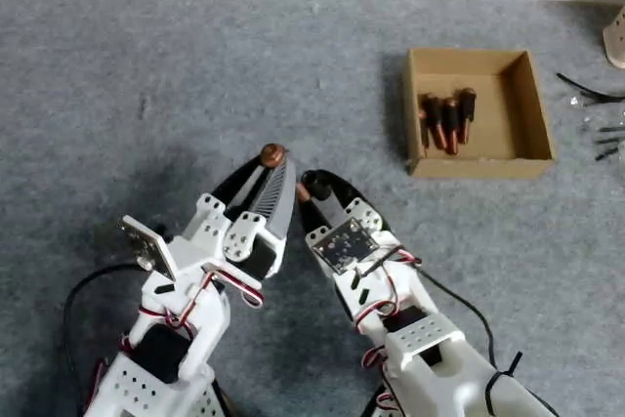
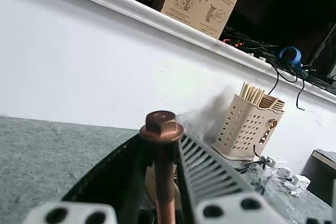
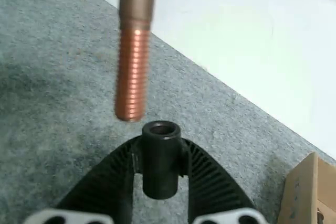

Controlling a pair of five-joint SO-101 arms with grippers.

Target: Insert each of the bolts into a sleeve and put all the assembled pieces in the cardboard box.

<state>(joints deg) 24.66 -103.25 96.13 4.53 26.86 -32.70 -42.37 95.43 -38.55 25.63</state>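
Bolt (image 2: 163,129): a copper one, held head-up and near upright in the left pincer (image 1: 269,169), whose two fingers are closed against the shank just under the flanged hex head. In the right wrist view its threaded end (image 3: 134,72) hangs close to the open mouth of the sleeve (image 3: 159,156), clear of it and not yet inside.

The sleeve is a short black tube, standing upright with its bore showing, clamped between the black ribbed fingers of the right pincer (image 3: 159,153). That pincer is closed on the sleeve's sides.

From the high view the two pincers meet tip to tip above the middle of the desk (image 1: 146,95), the left arm's white body on one side and the right pincer (image 1: 314,188) just beside it, both raised off the grey felt-like surface.

The box (image 1: 479,169) sits well apart from them, toward the far right of the desk, open at the top. Several assembled pieces (image 1: 446,122) lie inside it, side by side near its left wall, copper ends and dark sleeves together.

Small dark bits (image 1: 601,134) lie on the desk beyond the box. In the left wrist view a beige perforated holder (image 2: 249,127) stands against the white wall.
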